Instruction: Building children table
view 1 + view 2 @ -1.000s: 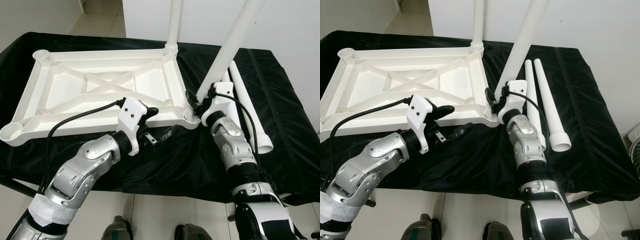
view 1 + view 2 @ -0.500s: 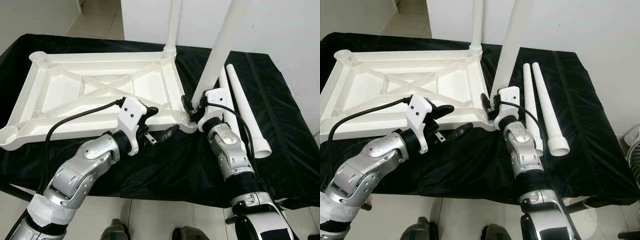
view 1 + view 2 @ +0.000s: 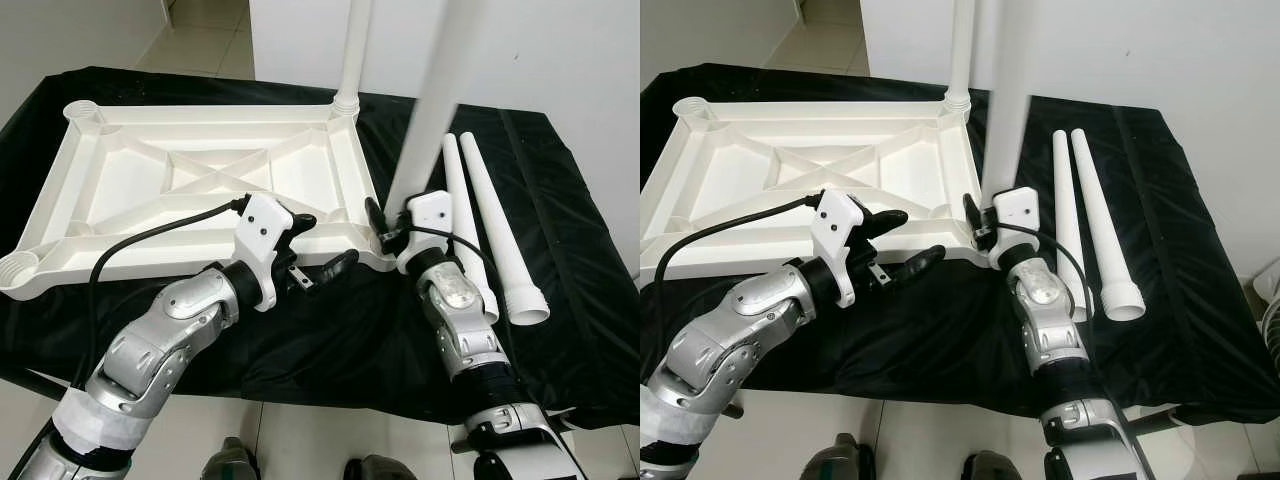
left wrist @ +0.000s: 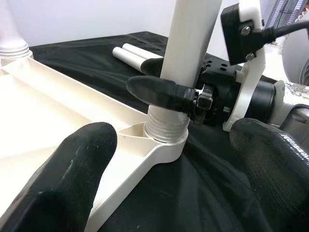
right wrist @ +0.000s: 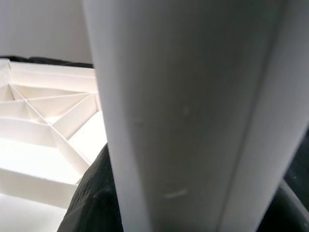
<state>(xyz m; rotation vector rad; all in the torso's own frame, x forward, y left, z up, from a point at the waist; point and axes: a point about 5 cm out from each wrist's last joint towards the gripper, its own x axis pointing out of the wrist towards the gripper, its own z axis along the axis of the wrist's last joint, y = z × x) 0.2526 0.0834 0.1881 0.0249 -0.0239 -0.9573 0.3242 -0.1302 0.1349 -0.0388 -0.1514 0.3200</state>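
Left wrist view: right gripper (image 4: 176,92) clamps the white tapered plastic leg (image 4: 186,43) low, just above its threaded end seated in the near-right corner socket of the upturned white ribbed plastic tabletop (image 3: 200,170). Leg looks light, stiff and smooth, likely slippery; low grip suits twisting. Left gripper (image 3: 318,248) hovers with fingers spread beside that corner.

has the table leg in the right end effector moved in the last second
Yes. The leg has swung from a rightward lean to nearly upright, close to parallel with the fitted leg on the tabletop.
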